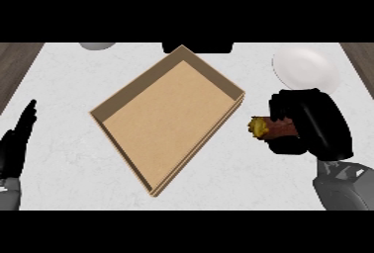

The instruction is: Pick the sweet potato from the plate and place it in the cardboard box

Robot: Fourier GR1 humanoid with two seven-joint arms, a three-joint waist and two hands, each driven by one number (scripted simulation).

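White counter [66, 74], cardboard box [171, 118] lying in the middle.
Right hand [310, 123] curls round the sweet potato [266, 128], just right of the box and near of the plate [306, 69]. Left hand [16, 146] rests at the left edge, fingers straight.

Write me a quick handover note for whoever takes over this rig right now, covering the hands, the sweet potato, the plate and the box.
Right hand: shut on the sweet potato, just right of the cardboard box, not yet over it.
Left hand: open, resting at the view's left edge, fingers up.
Plate: behind the right hand, nothing on it.
Done: sweet potato picked off the plate.
Left: carry it left over the box, which holds nothing, then lower and release.
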